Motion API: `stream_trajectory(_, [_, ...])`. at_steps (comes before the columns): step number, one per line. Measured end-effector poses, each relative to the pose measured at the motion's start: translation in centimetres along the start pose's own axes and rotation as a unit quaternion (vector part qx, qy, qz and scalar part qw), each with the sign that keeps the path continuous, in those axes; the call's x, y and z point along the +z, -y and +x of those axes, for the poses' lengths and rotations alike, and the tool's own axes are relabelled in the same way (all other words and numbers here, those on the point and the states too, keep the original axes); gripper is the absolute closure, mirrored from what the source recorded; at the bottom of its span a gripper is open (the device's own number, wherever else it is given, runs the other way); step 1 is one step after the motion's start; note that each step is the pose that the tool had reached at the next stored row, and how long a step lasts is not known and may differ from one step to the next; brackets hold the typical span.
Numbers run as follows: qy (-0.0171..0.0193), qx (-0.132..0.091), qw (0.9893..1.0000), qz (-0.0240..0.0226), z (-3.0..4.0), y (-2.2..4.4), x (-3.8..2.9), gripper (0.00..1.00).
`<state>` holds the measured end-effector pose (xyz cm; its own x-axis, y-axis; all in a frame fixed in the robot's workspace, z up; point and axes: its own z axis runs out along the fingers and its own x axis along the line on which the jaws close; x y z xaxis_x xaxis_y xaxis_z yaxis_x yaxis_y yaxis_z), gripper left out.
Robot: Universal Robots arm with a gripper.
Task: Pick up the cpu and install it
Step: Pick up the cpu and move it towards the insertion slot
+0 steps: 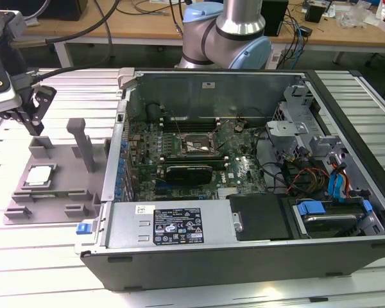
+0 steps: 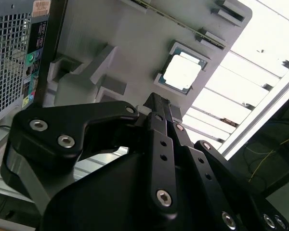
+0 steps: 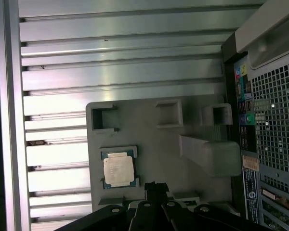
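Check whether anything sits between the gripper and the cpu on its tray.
Nothing visible does. The gripper hangs above the grey tray, and the cpu lies uncovered in its recess. The tray's tall post stands to the exterior view's right of the cpu, not over it.

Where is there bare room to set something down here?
Bare table slats lie between the grey tray and the exterior view's near edge. On the tray, flat room sits between the cpu and the tall post. The computer case's inside is crowded.
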<state>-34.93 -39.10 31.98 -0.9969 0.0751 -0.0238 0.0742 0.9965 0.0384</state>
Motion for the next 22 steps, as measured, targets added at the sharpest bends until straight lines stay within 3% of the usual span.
stream_trajectory(11, [0.0001,0.000,1.0000,-0.0001,0.30,0.03,0.25,0.89])
stream_trajectory(16, [0.0000,0.000,1.0000,0.0000,0.93,0.11,1.17,0.89])
stream_trajectory(22, [0.0000,0.000,1.0000,0.0000,1.07,0.13,1.54,0.89])
